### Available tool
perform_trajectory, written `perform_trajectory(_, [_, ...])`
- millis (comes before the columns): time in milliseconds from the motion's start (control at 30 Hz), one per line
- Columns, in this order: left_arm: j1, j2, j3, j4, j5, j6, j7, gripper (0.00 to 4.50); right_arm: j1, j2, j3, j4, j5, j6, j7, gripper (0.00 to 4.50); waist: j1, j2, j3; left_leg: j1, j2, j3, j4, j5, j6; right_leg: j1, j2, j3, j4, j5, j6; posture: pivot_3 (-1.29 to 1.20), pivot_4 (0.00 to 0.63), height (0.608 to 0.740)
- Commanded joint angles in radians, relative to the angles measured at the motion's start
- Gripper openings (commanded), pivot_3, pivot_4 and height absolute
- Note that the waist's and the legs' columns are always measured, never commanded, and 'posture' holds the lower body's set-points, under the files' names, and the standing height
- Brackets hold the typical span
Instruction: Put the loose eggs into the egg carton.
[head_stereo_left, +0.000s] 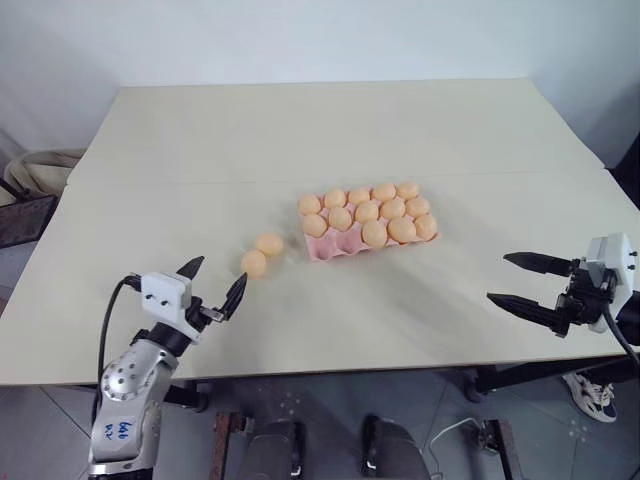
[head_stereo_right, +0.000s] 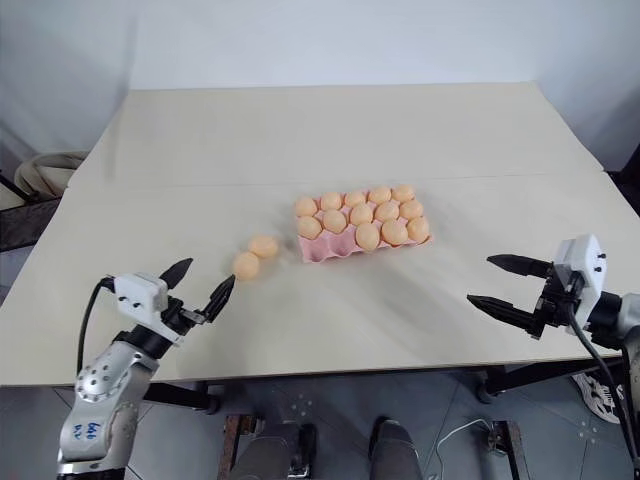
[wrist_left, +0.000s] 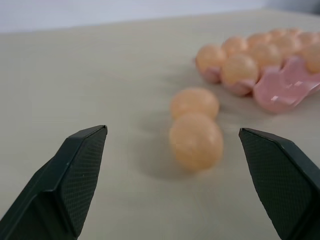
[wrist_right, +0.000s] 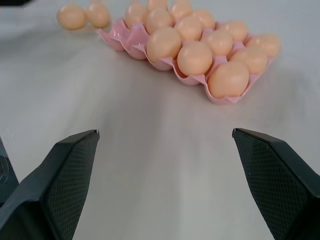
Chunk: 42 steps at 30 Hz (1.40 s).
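2 eggs (head_stereo_left: 262, 254) lie just left of the carton (head_stereo_left: 340, 250), beside its 2 empty cups. Left gripper (head_stereo_left: 213, 284), fingers apart, faces them, likely for pickup; right gripper (head_stereo_left: 522, 281) waits apart.

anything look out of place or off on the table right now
Two pale orange-tan loose eggs lie on the bare cream table, side by side just off the left end of the flat pink moulded egg carton. The carton's two near-left cups stand empty; its other cups hold eggs. Nothing looks cracked or spilled.
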Motion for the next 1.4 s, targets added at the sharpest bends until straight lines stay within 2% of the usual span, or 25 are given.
perform_trajectory(33, [-0.029,-0.027,-0.043,-0.014,0.046,0.012,0.052,4.50,-0.001,-0.013,-0.048,-0.045,0.044,-0.012,0.014,4.47,0.000,0.000,0.000,0.000,0.000,0.000,0.000,0.000,0.000,0.000,0.000,0.000,0.000,0.000,0.000,0.00,0.150,0.740])
perform_trajectory(400, [-0.170,-0.046,-0.089,0.132,0.091,0.017,0.086,4.50,0.020,0.102,-0.020,-0.168,0.043,-0.082,-0.093,4.47,0.002,0.000,0.000,-0.001,0.001,0.000,0.001,0.000,-0.001,-0.001,0.000,0.000,0.000,0.000,0.000,0.00,0.150,0.740])
perform_trajectory(733, [-0.232,-0.048,-0.121,0.223,0.103,0.025,0.071,4.50,0.057,0.092,-0.026,-0.175,0.034,-0.089,-0.135,4.47,0.009,0.000,0.000,-0.001,0.001,0.002,0.001,0.001,-0.004,-0.001,0.000,0.000,-0.002,0.001,0.001,0.00,0.150,0.740])
perform_trajectory(833, [-0.233,-0.051,-0.127,0.227,0.097,0.015,0.066,3.87,0.057,0.086,-0.028,-0.172,0.034,-0.088,-0.140,4.50,0.009,0.000,0.000,-0.001,0.001,0.002,0.001,0.001,-0.004,-0.001,0.000,0.000,-0.002,0.001,0.001,0.00,0.150,0.740])
perform_trajectory(1067, [-0.200,-0.052,-0.122,0.178,0.076,0.069,0.063,1.79,0.052,0.074,-0.027,-0.159,0.030,-0.088,-0.147,4.50,0.009,0.000,0.000,-0.001,0.001,0.003,0.001,0.001,-0.004,-0.001,0.000,0.000,-0.002,0.001,0.001,0.00,0.150,0.740])
perform_trajectory(1233, [-0.180,-0.022,-0.088,0.126,0.059,0.106,0.052,1.56,0.043,0.071,-0.019,-0.145,0.022,-0.091,-0.145,4.50,0.009,0.000,0.000,-0.001,0.001,0.003,0.001,0.001,-0.004,-0.001,0.000,0.000,-0.002,0.001,0.001,0.00,0.150,0.740])
perform_trajectory(1400, [-0.166,0.053,-0.029,0.018,-0.070,0.171,-0.067,1.52,0.023,0.070,-0.008,-0.119,0.015,-0.098,-0.130,4.50,0.005,0.000,0.000,-0.001,0.001,0.003,0.001,0.001,-0.004,-0.001,0.000,0.000,-0.002,0.001,0.001,0.00,0.150,0.740])
